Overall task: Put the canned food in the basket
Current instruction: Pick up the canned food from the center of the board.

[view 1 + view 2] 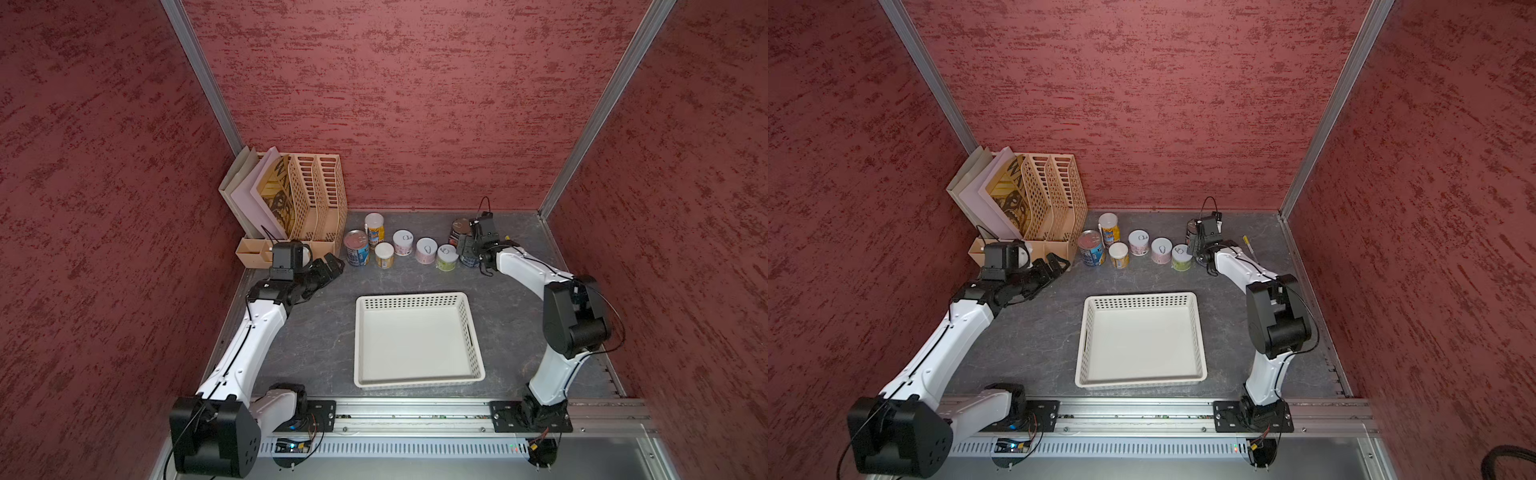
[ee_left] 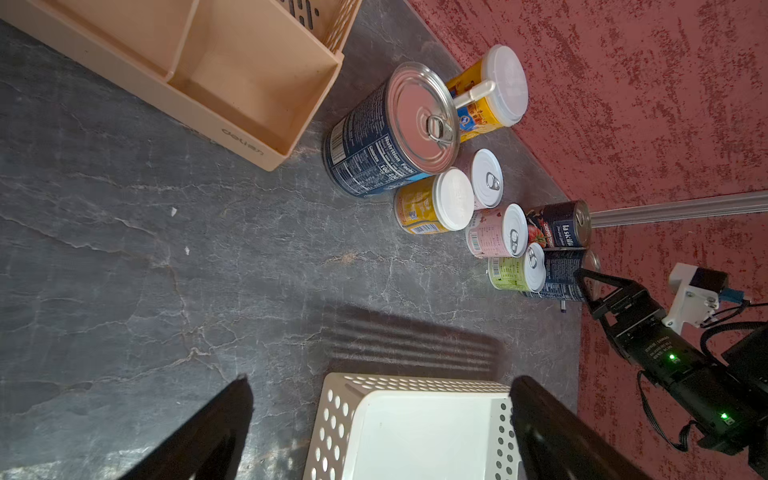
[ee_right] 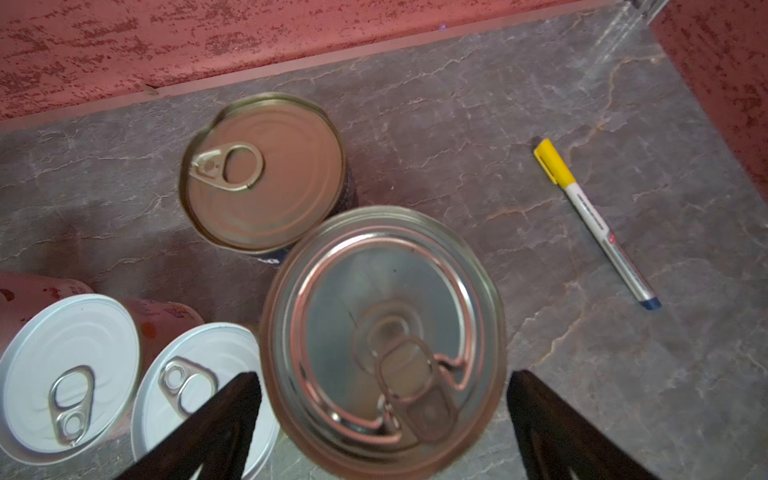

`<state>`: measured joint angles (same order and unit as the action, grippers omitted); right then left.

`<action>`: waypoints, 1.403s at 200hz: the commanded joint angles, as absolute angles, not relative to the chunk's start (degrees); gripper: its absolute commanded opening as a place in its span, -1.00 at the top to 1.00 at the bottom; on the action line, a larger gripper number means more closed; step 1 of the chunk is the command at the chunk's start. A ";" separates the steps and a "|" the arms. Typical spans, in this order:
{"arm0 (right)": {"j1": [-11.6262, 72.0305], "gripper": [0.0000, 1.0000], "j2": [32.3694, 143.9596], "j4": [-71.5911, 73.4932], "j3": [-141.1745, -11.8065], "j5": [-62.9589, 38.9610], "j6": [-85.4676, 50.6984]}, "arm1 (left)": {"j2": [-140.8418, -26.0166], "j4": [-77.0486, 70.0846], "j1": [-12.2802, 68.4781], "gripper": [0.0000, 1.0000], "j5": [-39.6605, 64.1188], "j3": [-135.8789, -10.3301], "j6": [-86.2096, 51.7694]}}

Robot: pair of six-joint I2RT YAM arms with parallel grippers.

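Observation:
Several cans stand in a row at the back of the table, from a big blue can (image 1: 356, 248) to a green one (image 1: 446, 257). Two dark cans end the row at the right. My right gripper (image 1: 469, 245) hovers open over the nearer dark can (image 3: 374, 291), a finger on each side of its top and not touching; the other dark can (image 3: 266, 174) is behind it. The white basket (image 1: 415, 299) sits mid-table with nothing in it. My left gripper (image 1: 332, 266) is open and holds nothing, left of the blue can (image 2: 419, 120).
A beige file organizer (image 1: 307, 195) with papers fills the back left corner, its low tray (image 2: 249, 83) next to my left wrist. A yellow-capped pen (image 3: 594, 220) lies right of the dark cans. Red walls close in behind and on both sides.

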<state>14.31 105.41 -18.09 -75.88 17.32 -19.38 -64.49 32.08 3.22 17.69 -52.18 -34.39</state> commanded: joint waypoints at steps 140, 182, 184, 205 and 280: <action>11.58 -0.50 114.02 -24.05 -88.07 14.15 -16.61 | -65.77 32.23 3.43 -0.99 17.19 -54.05 -33.23; 11.51 -0.18 111.76 -23.40 -87.34 14.02 -16.02 | -64.82 32.66 3.48 -0.99 17.47 -54.47 -33.19; 11.54 -0.17 111.57 -23.39 -87.29 14.05 -16.00 | -64.72 32.62 3.48 -0.99 17.42 -54.42 -33.17; 11.57 -0.01 109.22 -22.41 -85.83 15.00 -15.91 | -64.02 32.36 3.49 -0.99 16.76 -54.23 -32.89; 11.60 0.17 99.24 -16.94 -79.41 14.51 -16.47 | -65.98 31.68 4.11 -0.99 17.14 -54.24 -33.08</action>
<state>11.79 106.41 -23.68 -79.11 14.28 -16.58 -65.49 32.16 3.66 17.47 -52.95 -33.98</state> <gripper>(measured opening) 0.899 0.997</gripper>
